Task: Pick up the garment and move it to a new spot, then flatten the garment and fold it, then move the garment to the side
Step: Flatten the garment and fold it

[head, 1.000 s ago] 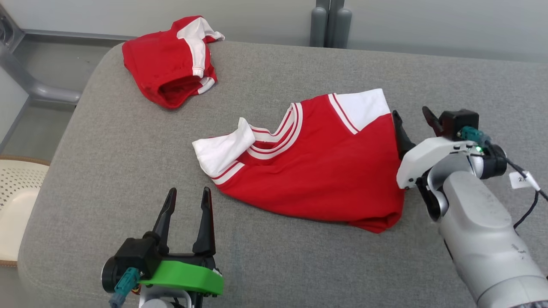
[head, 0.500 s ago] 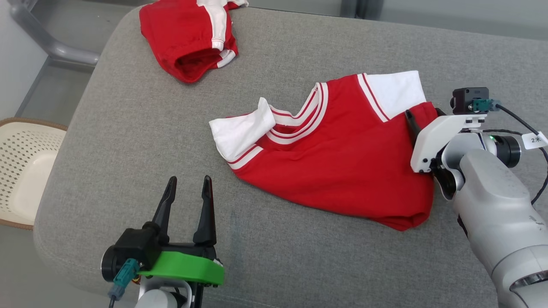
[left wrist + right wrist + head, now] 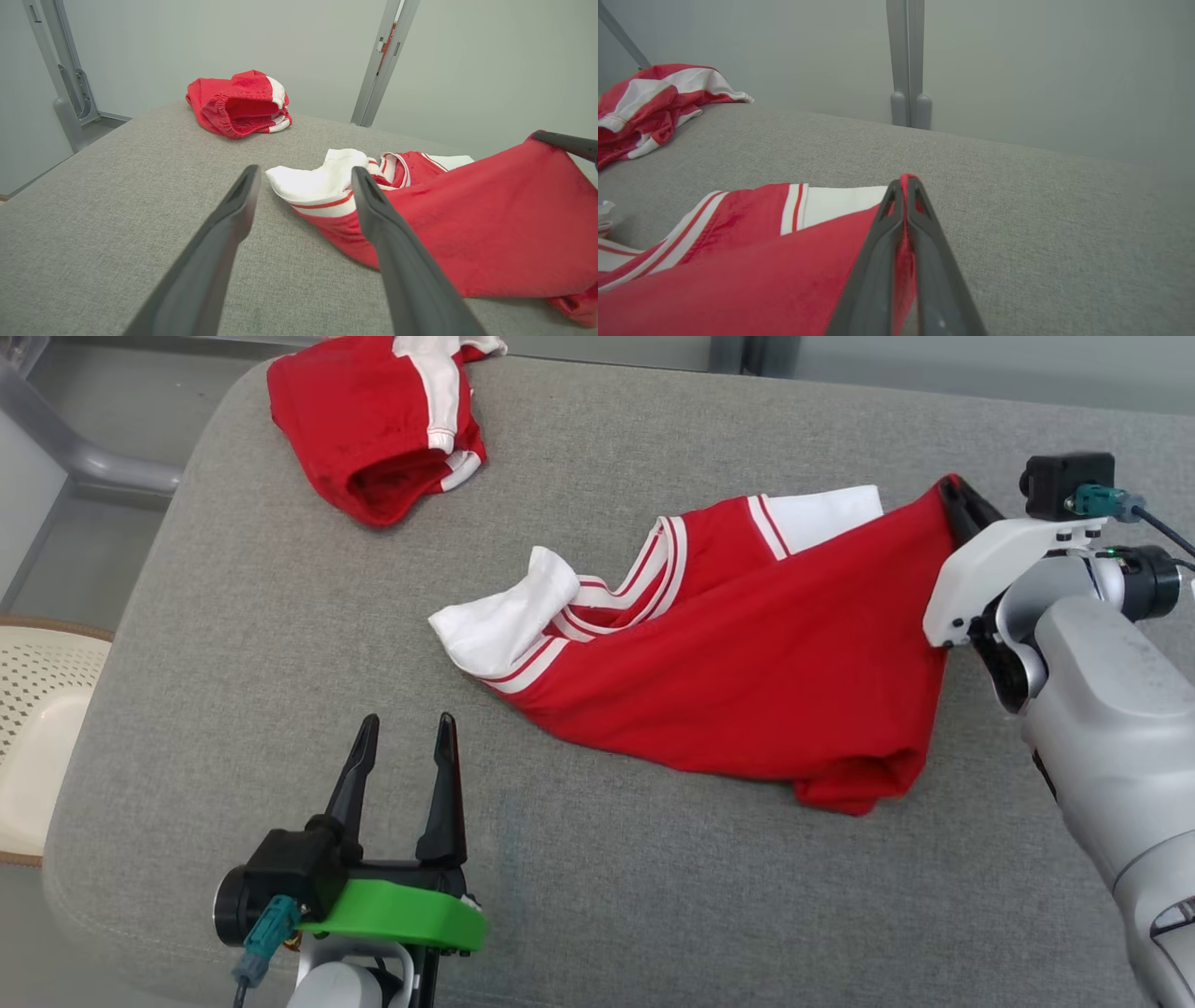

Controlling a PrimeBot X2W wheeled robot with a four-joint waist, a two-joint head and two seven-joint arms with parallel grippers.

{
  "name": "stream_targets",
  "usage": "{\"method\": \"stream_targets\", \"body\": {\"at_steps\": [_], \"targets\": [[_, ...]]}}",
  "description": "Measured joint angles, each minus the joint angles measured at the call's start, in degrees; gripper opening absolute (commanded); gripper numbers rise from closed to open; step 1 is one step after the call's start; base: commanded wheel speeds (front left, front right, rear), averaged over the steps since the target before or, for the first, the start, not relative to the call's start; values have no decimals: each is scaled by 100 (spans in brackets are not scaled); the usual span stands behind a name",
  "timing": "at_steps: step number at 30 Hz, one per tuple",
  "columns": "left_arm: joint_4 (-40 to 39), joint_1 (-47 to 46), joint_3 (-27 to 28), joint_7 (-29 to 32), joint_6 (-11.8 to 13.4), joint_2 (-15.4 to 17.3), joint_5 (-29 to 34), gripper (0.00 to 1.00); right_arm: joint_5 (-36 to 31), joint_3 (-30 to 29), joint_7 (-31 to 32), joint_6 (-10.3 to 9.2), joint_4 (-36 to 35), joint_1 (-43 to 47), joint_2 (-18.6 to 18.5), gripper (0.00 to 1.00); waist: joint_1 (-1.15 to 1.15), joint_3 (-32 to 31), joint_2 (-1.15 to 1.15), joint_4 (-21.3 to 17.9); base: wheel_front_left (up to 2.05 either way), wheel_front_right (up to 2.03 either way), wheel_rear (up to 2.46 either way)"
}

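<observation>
The garment (image 3: 738, 663) is a red shirt with white sleeves and a striped collar, lying crumpled on the grey cushioned surface (image 3: 280, 644). My right gripper (image 3: 954, 497) is shut on its right red edge and holds that edge lifted off the surface. In the right wrist view the two fingers (image 3: 878, 261) press together with red cloth (image 3: 738, 289) pinched between them. My left gripper (image 3: 403, 728) stands open near the front edge, left of the shirt's white sleeve (image 3: 313, 179), touching nothing. The left wrist view shows the raised red edge (image 3: 514, 205) at right.
A second red and white garment (image 3: 383, 420) lies bunched at the far left corner of the surface. A cream perforated basket (image 3: 37, 747) sits beside the surface's left edge. Grey metal posts (image 3: 908, 65) stand behind the far edge.
My right gripper closed on the shirt's right edge and raised it, pulling the cloth up and to the right. The head camera shifted. My left gripper stayed open and still.
</observation>
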Motion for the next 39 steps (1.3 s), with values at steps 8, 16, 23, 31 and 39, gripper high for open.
{"method": "stream_targets", "body": {"at_steps": [8,16,23,31,39], "targets": [[14,42,110,0,-5,0,76,100,-20,222,-508,0,-515,-363,-291,0,0,-117,0,-291,0,0,0],[-4,154,198,0,-3,0,105,100,171,669,-641,0,-2123,683,-466,0,0,-273,0,-608,0,0,0],[-71,277,357,0,10,-1,147,100,490,969,-455,0,-4384,3006,-602,0,0,-393,0,-932,0,0,0],[-127,300,526,0,-12,-2,197,100,312,800,177,0,-5913,4974,-438,0,0,-441,0,-1373,0,0,0],[-101,300,522,0,-35,-2,196,100,214,865,568,0,-6168,5768,-292,0,0,-524,0,-1706,0,0,0]]}}
